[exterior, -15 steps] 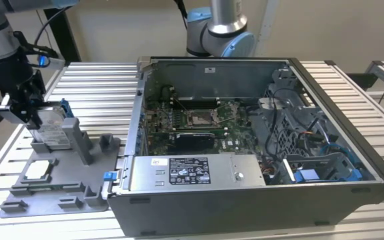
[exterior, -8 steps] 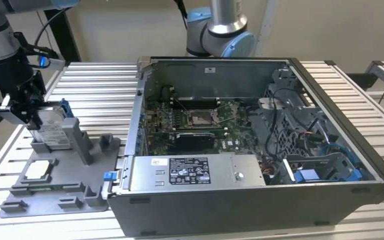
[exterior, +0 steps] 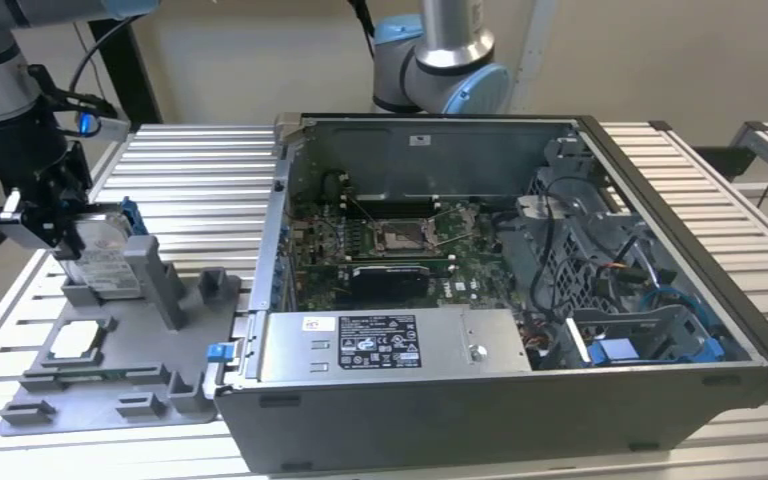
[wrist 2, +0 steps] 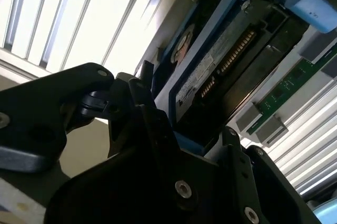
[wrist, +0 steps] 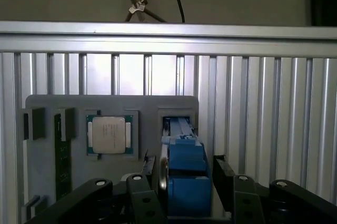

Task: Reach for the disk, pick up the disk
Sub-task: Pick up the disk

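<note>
The arm hangs over the exterior view's left end of the ribbed metal tabletop, above a grey holder. The disk stands on edge in this holder, leaning a little, its white label facing the exterior camera and its blue bracket toward the open computer case, which sits just beside the holder on the exterior view's right. The jaws are set narrow, one against each flat face of the disk near its upper end, holding it. In the first wrist view the disk shows edge-on with its blue bracket between the two black jaws. A small square chip lies flat in a pocket of the holder beside it. In the second wrist view the disk's connector edge shows inside the blue bracket.
</note>
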Available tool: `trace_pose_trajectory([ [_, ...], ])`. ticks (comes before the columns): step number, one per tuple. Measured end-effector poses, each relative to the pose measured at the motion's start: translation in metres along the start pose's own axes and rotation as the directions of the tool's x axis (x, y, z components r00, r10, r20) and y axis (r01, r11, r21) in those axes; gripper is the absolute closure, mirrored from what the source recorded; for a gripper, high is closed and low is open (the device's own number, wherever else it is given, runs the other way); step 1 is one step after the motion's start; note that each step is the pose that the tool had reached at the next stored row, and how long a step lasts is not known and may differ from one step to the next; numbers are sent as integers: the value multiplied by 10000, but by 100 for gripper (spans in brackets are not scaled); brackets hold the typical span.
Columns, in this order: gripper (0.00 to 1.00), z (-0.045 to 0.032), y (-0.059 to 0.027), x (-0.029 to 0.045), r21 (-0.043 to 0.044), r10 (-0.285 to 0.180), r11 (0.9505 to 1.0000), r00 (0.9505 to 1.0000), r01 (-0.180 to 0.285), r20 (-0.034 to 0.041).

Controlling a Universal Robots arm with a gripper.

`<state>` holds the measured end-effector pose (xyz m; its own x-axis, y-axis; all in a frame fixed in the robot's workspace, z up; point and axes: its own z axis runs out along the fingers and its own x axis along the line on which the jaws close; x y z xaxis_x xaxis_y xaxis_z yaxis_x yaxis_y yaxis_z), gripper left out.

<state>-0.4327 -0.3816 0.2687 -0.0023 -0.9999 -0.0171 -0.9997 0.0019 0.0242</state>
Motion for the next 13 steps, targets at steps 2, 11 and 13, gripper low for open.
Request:
trace_pose_trajectory([
  [2, 100, 1, 0, 0, 0, 0, 10000, 10000, 0, 0],
  [11, 100, 7, 0, 0, -1, 0, 10000, 10000, 0, 0],
  [13, 100, 8, 0, 0, 0, 0, 10000, 10000, 0, -1],
])
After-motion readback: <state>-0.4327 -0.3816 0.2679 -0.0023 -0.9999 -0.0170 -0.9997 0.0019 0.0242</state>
